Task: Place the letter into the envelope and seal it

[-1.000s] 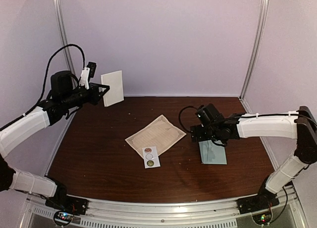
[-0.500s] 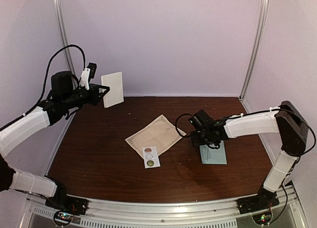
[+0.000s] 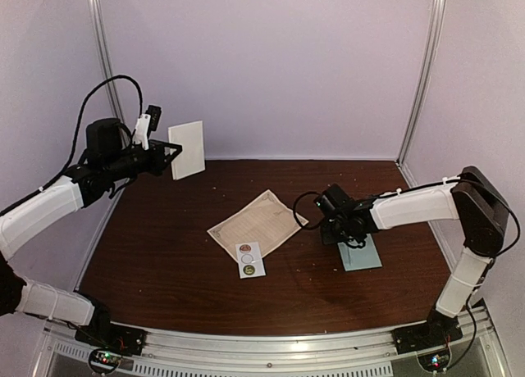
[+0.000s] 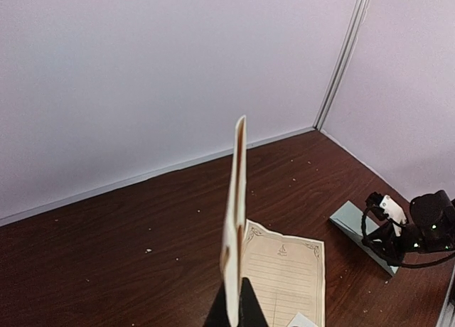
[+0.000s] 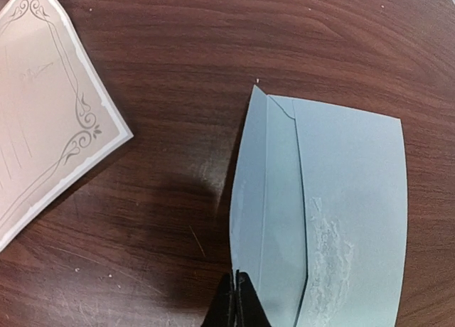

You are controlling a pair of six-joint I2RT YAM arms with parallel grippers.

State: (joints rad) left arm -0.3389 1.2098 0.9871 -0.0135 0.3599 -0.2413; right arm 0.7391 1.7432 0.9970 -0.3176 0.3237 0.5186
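Top external: brown table [image 3: 164, 258], lilac walls [image 3: 279, 65]

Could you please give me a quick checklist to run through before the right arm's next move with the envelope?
1. Right gripper shut on the envelope edge: ok.
2. Envelope flap open for loading: not ok, it looks folded down.
3. Letter lying flat, apart from the envelope: ok.
4. Left gripper shut on a cream card, held upright off the table: ok.
5. Sticker strip uncovered beside the letter: ok.
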